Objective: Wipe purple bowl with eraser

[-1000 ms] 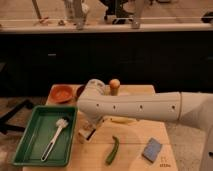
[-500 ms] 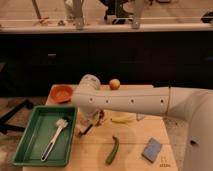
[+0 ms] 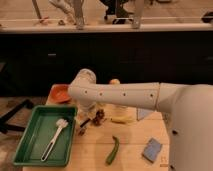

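Dark, my gripper hangs closed low over the wooden table, just right of the green tray that holds a brush. A pale bit at its tips is perhaps the eraser; I cannot tell if it is gripped. A dark red bunch of grapes sits just right of the gripper, the orange bowl far left, a blue sponge near right.
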